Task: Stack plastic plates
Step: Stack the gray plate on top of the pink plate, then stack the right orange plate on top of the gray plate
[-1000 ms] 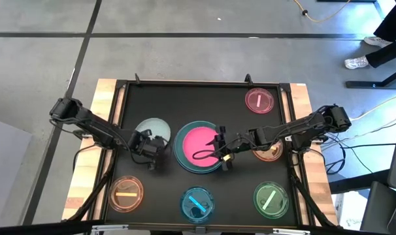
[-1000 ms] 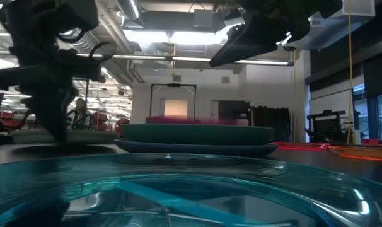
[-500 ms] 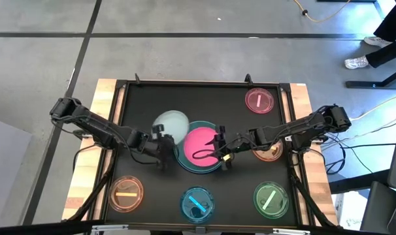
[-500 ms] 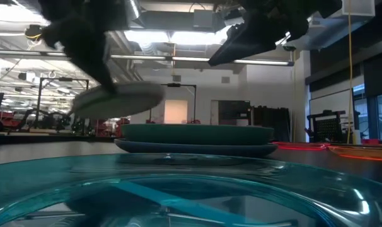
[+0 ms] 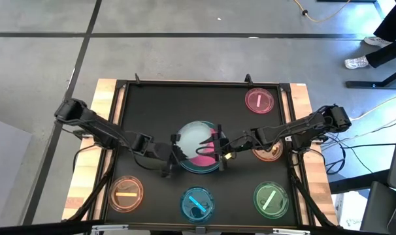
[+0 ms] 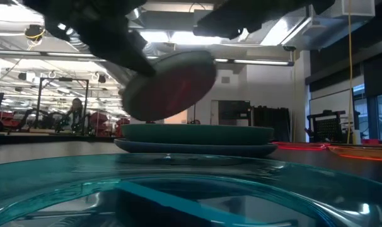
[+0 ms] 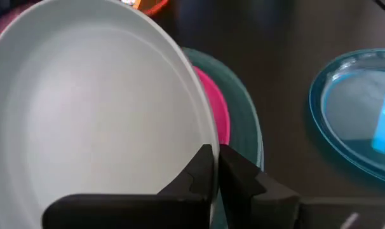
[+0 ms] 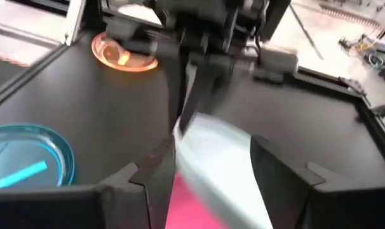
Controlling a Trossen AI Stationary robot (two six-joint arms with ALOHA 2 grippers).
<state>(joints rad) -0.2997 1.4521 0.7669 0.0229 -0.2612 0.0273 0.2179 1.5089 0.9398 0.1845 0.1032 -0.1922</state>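
My left gripper [image 5: 174,150] is shut on a grey-green plate [image 5: 195,138], which it holds tilted in the air over the stack in the table's middle. That stack is a pink plate [image 5: 208,149] lying in a teal plate [image 5: 199,166], which lies on a blue plate. The held plate also shows in the low view [image 6: 172,85] and the left wrist view [image 7: 91,108]. My right gripper [image 5: 221,154] is open and empty over the stack's right side. In the right wrist view its fingers [image 8: 153,173] stand on either side of the held plate [image 8: 215,156] without touching it. My left gripper pinches the grey-green plate's rim [image 7: 208,138] at its left edge, one finger on the plate's inner face and one on its underside. The fingers come from the table's left, slanting down. The plate is lifted clear above the pink plate, tilted, its held edge higher.
Small translucent plates lie around the stack: pink [image 5: 259,100] at the far right, orange [image 5: 126,194] at the near left, cyan [image 5: 197,202] at the near middle, green [image 5: 271,199] at the near right. Another orange one [image 5: 270,153] lies under my right arm.
My left gripper has lifted the grey-green plate off the table left of the stack and carried it toward the table's right, over the pink plate. The plate, flat at first, has tipped. My right gripper has kept still.
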